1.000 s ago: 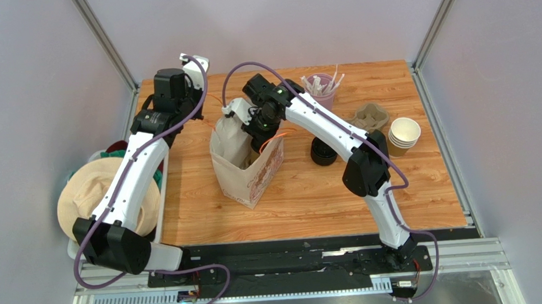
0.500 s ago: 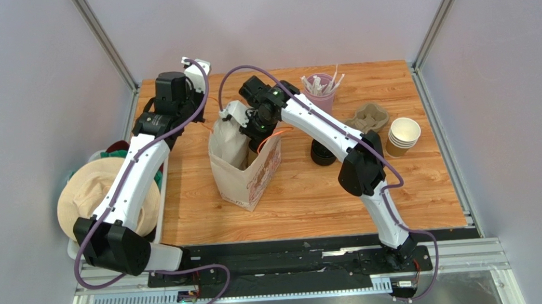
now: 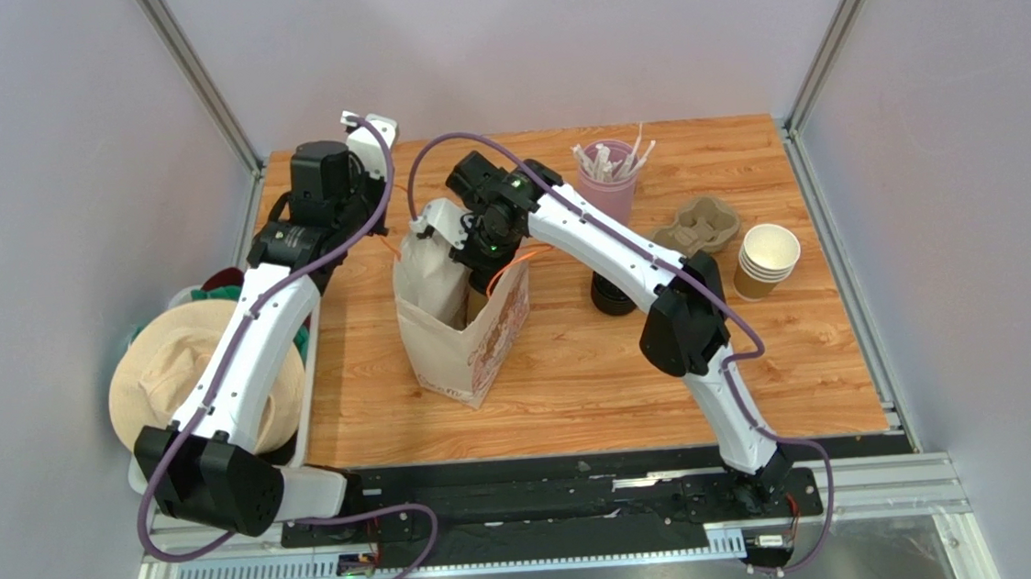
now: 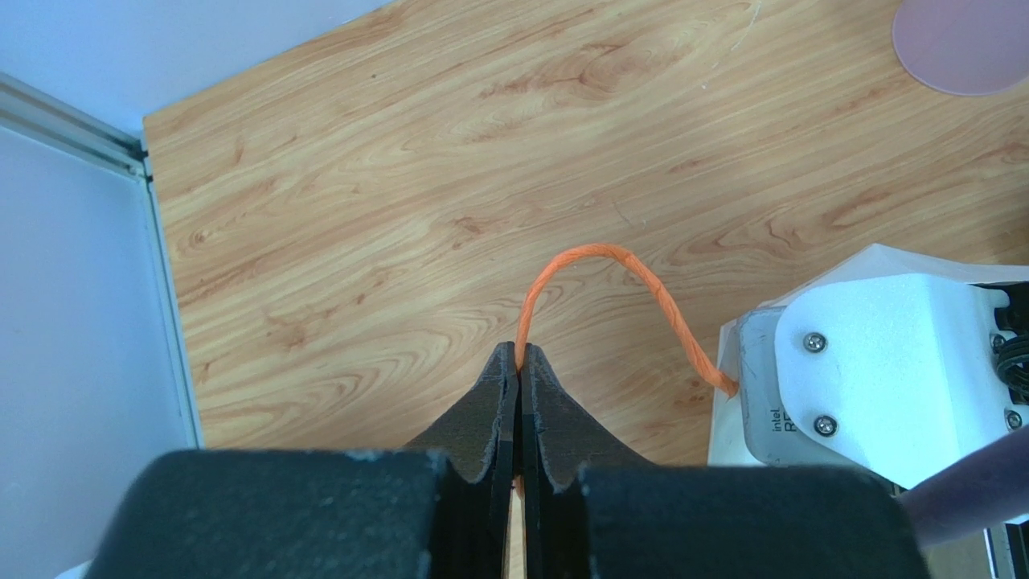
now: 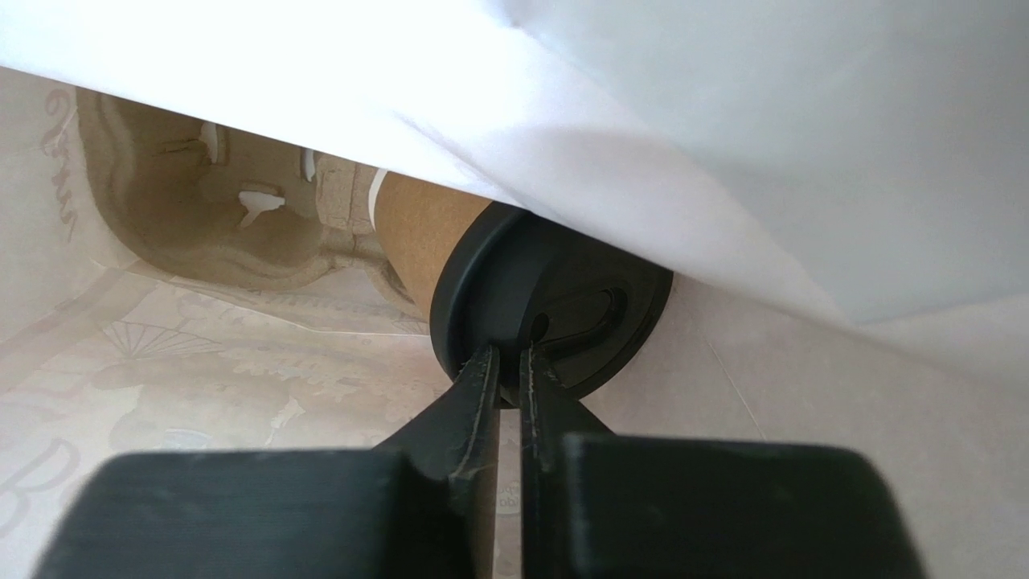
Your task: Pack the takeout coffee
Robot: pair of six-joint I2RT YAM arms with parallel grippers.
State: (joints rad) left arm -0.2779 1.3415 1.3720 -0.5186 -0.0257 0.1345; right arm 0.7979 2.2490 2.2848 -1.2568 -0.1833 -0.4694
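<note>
Right wrist view: right jaws tight on lid rim of takeout coffee [image 5: 532,284], inside paper bag [image 5: 785,398]

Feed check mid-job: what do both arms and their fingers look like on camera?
Both the left arm and the right arm have white links with bulky black joints, and a purple cable runs along each. The left fingers and right fingers are matte black wedges that taper to thin tips.
</note>
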